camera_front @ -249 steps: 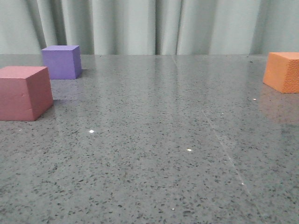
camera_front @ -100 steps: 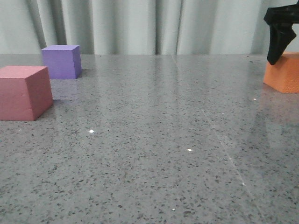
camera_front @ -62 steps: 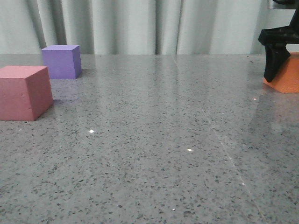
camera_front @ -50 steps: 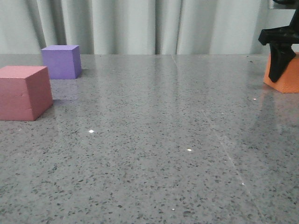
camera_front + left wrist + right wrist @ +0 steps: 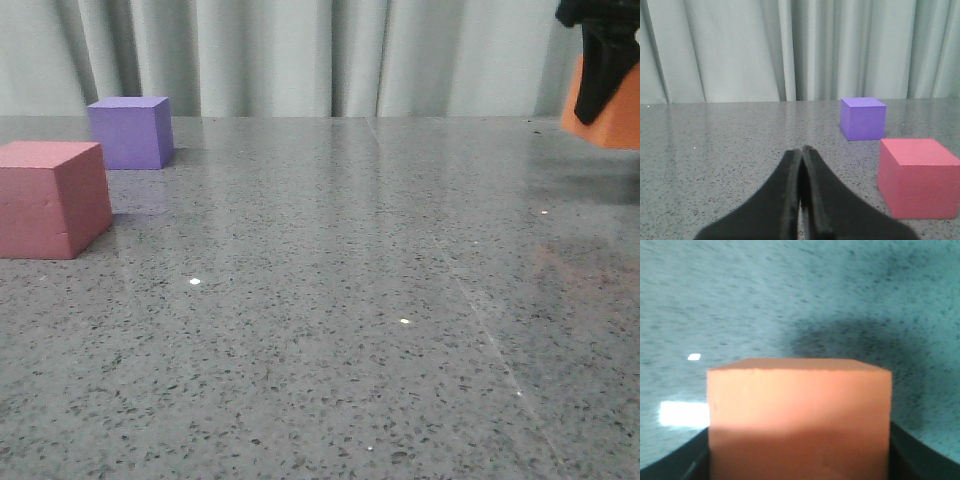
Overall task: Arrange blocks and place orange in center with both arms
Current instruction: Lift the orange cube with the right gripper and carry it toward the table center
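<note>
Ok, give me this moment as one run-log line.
right gripper: shut on orange cube, lifted off table | left gripper: shut, empty | purple cube, pink-red cube: resting far left

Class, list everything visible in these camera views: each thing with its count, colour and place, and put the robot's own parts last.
Orange foam cube: one, orange, far right, lifted off the table in the right hand.
Purple foam cube: one, purple, far left at the back of the table.
Pink-red foam cube: one, dusty pink-red, left edge, nearer than the purple one.
Speckled stone table: one, grey.
Pleated curtain: pale grey-green, behind the table.
Right hand: black, clamped on the orange cube.
Left hand: black, fingers together, empty.
</note>
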`<state>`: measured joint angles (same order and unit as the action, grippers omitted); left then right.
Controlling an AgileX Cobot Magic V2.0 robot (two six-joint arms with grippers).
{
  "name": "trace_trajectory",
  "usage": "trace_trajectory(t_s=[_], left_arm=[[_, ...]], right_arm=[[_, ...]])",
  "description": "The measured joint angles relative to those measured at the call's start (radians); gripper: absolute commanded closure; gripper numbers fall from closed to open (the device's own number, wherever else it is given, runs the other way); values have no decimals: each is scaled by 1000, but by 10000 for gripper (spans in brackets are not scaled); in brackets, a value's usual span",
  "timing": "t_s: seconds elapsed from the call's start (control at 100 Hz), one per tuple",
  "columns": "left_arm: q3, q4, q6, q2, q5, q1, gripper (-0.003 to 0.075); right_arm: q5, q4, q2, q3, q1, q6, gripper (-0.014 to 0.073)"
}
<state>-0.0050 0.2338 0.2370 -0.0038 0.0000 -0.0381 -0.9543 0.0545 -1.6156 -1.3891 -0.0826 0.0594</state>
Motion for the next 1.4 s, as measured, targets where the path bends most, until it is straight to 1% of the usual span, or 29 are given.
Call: trace_trajectory(t_s=[0.15,0.37,0.67,0.84,0.99,1.1,1.29,1.4], left_arm=[[0,0,0,0,0,0,739],[0,0,0,0,0,0,739],[0,0,0,0,0,0,739],[0,0,0,0,0,0,739],[0,0,0,0,0,0,739],[0,0,0,0,0,0,739],[0,0,0,0,0,0,739],[0,0,0,0,0,0,739]], right_arm=[[0,5,42,0,-91,76,293],[60,8,14,-28,-251,197,296],[64,3,-185,-254,-420,336,296],[40,-74,-307,-385,-505,462,296],[0,-170,-386,-468,-561,578,296],[-9,-195,-425,-496,-587,633,296],[-40,-206,-458,-500,-594,666,295],[-44,-210,-459,-503,-594,669,256]])
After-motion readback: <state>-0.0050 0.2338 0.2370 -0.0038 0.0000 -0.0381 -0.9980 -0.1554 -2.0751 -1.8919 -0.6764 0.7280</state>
